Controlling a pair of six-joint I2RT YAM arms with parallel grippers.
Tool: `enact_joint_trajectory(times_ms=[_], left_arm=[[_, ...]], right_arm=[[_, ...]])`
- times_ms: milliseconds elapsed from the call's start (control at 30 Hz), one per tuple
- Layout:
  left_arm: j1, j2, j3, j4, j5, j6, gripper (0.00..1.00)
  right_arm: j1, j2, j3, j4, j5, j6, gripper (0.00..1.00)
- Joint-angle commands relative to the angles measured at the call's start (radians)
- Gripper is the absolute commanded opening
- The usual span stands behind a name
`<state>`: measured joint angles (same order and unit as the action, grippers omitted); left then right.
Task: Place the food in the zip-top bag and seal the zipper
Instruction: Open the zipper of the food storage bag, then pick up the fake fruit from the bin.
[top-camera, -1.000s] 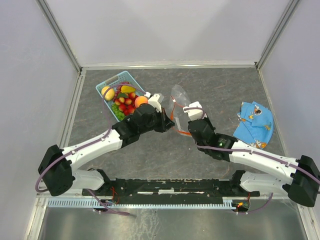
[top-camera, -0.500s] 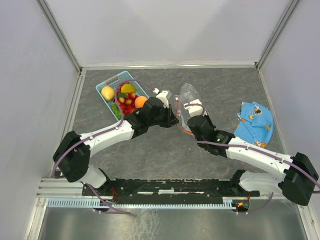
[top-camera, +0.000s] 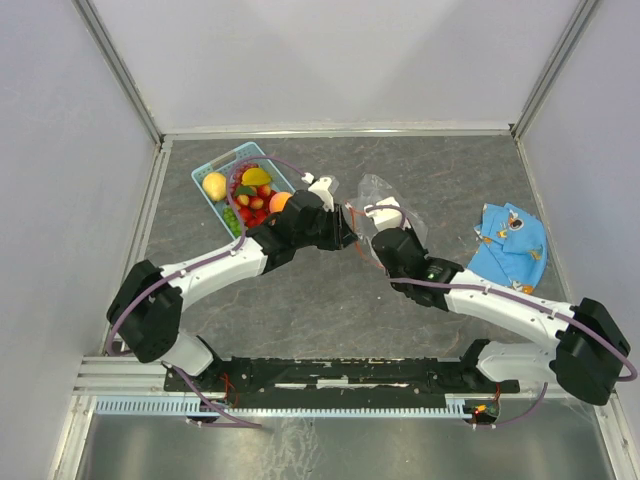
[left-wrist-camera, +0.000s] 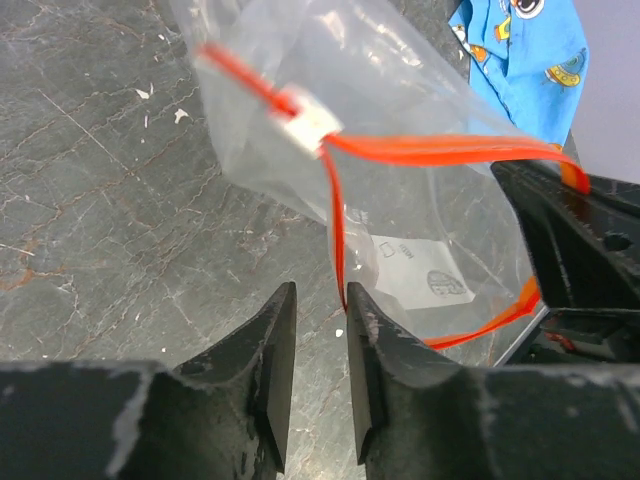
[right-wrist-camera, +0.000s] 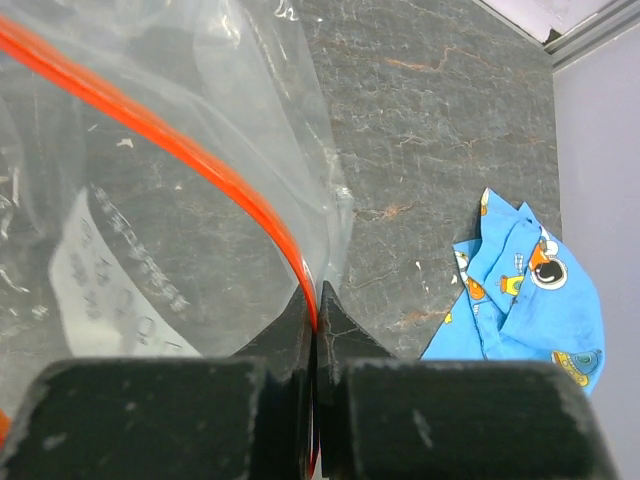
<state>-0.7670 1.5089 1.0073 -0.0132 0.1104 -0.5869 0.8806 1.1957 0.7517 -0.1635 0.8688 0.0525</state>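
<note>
- Food sits in the light blue basket (top-camera: 222, 157) at the far left of the counter (top-camera: 330, 300): a yellow lemon (top-camera: 214, 186) at its left end, a mango (top-camera: 256, 177), an orange peach (top-camera: 281, 202) at the edge nearest the left arm, red strawberries (top-camera: 252, 212) in the middle and green grapes (top-camera: 232, 218) on the near side.
- None of the fruit is in the zip-top bag (top-camera: 378, 190), which is held up off the counter near its middle, just right of the basket, with both arms meeting at it.
- The bag's mouth gapes, and the zipper (left-wrist-camera: 440, 150) runs in loose red-orange loops around it. A small white slider (left-wrist-camera: 306, 125) sits on the strip.
- The left tool (left-wrist-camera: 320, 300) is released. Its jaws stand apart with a clear gap, and one run of the red-orange strip drops down to the tip of one finger (left-wrist-camera: 362, 330). Whether it touches that finger I cannot tell.
- The right tool (right-wrist-camera: 315, 300) is clenched on the zipper, jaws pressed together with the strip and the clear film pinched between them at the bag's edge.
- A white printed label (left-wrist-camera: 420, 270) shows through the clear plastic.
- A blue cloth (top-camera: 510, 245) with cartoon prints lies crumpled at the right side of the counter, well apart from the bag.
</note>
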Motion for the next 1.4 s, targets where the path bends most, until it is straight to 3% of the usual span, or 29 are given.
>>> enact_joint_trajectory(times_ms=[0,333,633,800,1067,1367], left_arm=[[0.009,-0.062,0.004,0.043,-0.046,0.032,0.37],[0.1,-0.195,-0.033,-0.084,-0.166,0.03,0.66],[0.263,-0.21,0.026,-0.28,-0.253,0.06,0.84],[0.329,-0.143,0.078,-0.321,-0.267,0.061,0.86],[0.36,0.004,0.208,-0.379,-0.404,-0.038,0.95],[0.364,0.189,0.307,-0.35,-0.443,-0.101,0.96]], right_arm=[[-0.007,0.039,0.063,0.045,0.026,-0.019,0.02],[-0.007,0.141,0.129,0.07,0.085,-0.034,0.01],[-0.015,0.202,0.133,0.117,0.088,-0.02,0.02],[-0.017,0.207,0.101,0.14,0.12,-0.007,0.02],[-0.023,0.173,0.042,0.185,0.159,-0.01,0.02],[-0.028,0.133,0.009,0.219,0.147,-0.009,0.02]])
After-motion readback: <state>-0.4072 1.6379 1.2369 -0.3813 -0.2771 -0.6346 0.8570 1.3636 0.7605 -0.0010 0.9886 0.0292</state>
